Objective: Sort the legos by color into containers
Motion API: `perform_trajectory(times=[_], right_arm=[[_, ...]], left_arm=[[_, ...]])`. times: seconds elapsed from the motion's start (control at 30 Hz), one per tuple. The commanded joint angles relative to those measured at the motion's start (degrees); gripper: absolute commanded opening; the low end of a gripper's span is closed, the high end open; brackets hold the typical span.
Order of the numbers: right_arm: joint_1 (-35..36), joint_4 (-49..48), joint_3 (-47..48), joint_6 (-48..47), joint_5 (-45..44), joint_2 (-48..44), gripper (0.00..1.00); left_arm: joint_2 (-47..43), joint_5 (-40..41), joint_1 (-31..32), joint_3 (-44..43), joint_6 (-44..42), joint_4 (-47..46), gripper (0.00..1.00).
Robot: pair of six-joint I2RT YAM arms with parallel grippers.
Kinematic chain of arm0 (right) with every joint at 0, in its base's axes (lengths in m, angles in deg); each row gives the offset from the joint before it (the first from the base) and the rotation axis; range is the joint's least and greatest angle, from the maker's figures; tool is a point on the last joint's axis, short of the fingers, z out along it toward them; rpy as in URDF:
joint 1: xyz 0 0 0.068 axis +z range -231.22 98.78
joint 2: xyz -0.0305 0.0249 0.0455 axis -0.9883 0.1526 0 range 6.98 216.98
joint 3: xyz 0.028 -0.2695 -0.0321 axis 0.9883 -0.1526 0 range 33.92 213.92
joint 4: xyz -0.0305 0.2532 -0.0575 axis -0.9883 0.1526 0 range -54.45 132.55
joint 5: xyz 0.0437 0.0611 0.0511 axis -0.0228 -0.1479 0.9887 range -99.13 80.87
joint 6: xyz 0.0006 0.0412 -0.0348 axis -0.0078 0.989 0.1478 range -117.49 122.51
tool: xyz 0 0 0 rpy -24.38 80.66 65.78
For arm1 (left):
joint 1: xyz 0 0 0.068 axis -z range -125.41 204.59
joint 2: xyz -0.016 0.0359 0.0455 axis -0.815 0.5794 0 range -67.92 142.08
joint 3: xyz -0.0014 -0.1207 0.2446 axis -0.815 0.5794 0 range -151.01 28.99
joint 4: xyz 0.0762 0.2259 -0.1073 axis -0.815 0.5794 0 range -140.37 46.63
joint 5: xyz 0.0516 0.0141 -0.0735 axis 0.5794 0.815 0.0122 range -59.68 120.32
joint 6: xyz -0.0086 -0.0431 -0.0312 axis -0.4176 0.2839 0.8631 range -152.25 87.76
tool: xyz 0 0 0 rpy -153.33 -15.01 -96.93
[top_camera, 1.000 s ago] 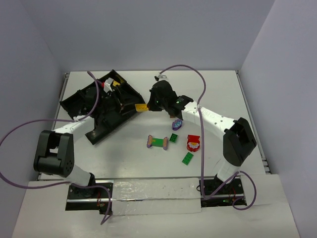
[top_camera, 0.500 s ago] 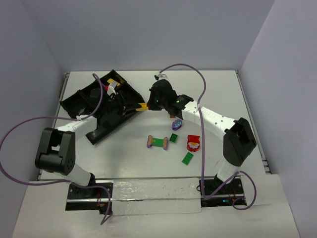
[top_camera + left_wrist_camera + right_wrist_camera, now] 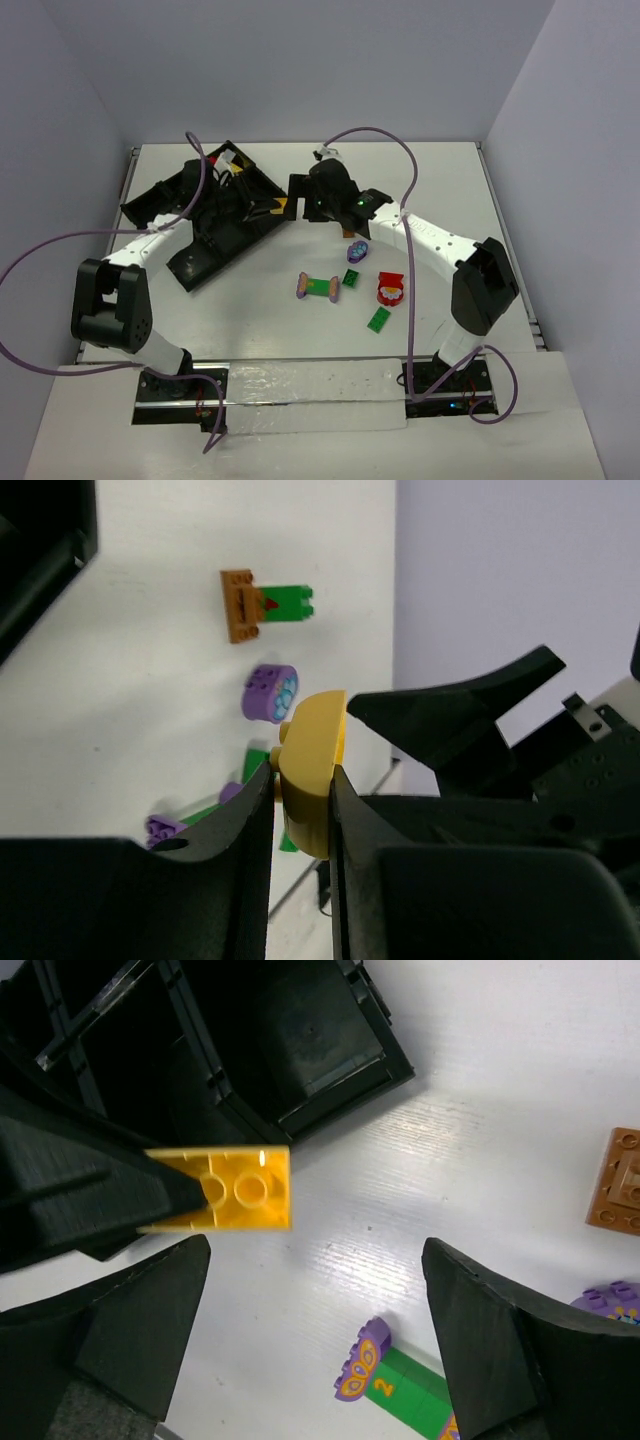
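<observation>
Left fingers (image 3: 225, 855) are pinching the yellow brick (image 3: 312, 770) at the edge of the tray (image 3: 330, 1050), partly over bare desk (image 3: 480, 1070); right fingers (image 3: 520, 1360) are gaping wide nearby. Letting go here is probably risking a drop outside every compartment.

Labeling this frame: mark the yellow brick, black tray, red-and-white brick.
yellow brick (image 3: 225, 1190): right wrist view, centre of its face.
black tray (image 3: 320, 1045): right wrist view, bare compartment floor.
red-and-white brick (image 3: 389, 289): top external view, its middle.
</observation>
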Motion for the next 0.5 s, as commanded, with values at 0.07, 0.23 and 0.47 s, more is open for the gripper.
perform_trajectory(times=[0.07, 0.23, 0.47], right_arm=[[-0.21, 1.1, 0.46, -0.29, -2.5, -8.69, 0.96], [-0.35, 1.74, -4.17, -1.66, -8.95, -16.62, 0.96], [-1.44, 3.12, -8.82, -2.38, -10.27, -21.07, 0.97]], left_arm=[[0.78, 14.47, -0.75, -13.63, -10.83, 20.26, 0.0], [5.42, 29.18, -2.11, -26.83, -14.89, 29.31, 0.0], [18.33, 46.2, -3.15, -46.91, -17.94, 39.67, 0.0]])
